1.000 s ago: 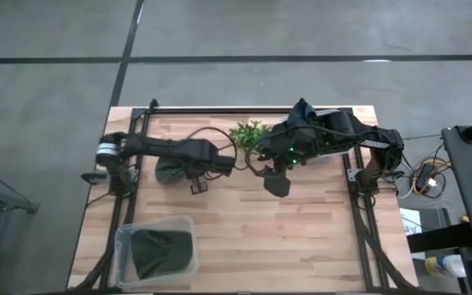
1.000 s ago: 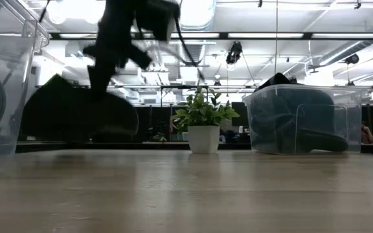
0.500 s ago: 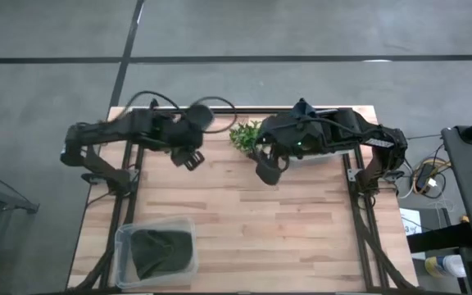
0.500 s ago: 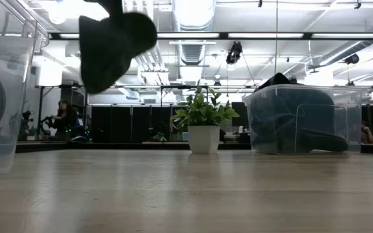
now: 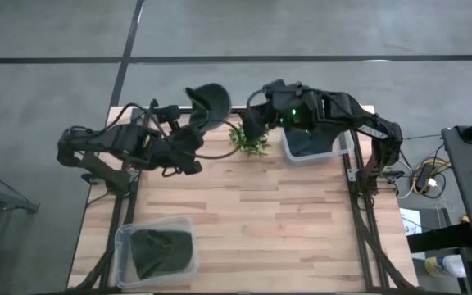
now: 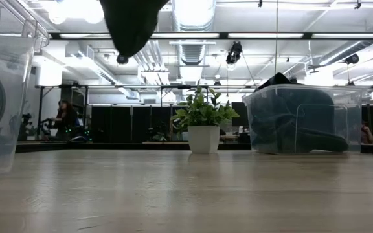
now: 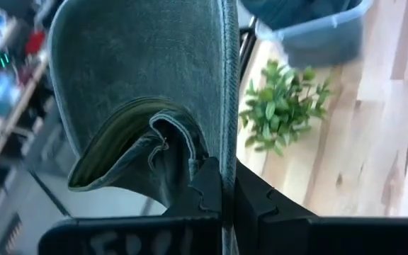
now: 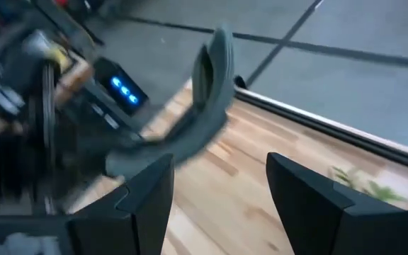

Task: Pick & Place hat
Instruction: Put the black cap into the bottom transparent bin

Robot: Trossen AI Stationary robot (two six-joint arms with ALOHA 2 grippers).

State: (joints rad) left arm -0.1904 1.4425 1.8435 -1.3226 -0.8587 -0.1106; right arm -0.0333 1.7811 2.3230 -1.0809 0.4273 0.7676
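A large industrial room is seen beyond the bench in the low view: a white ceiling with ducts and strip lights, dark window frames, and a seated person [image 6: 62,119] far off at the left. In the high view the bench is surrounded by a grey concrete floor [image 5: 47,33] crossed by dark lines.

The bench [image 5: 260,221] is topped with pale wood planks, and most of its near half is bare. A clear plastic bin [image 5: 156,249] with dark fabric inside stands at the near left corner. A second clear bin [image 5: 311,142], also filled with dark cloth, stands at the far edge towards the right. A small potted plant [image 5: 248,139] in a white pot is placed at the far edge near the middle, just beside that second bin.

The left arm is stretched from the left side towards the far edge, and its tool [image 7: 225,185] is clenched on the brim of a dark grey-green hat [image 5: 206,105]. The hat is held high in the air above the far edge, just left of the plant, clear of the wood.

The right tool [image 8: 218,202] is raised near the plant and the far bin, with its fingers partly open and nothing between them.
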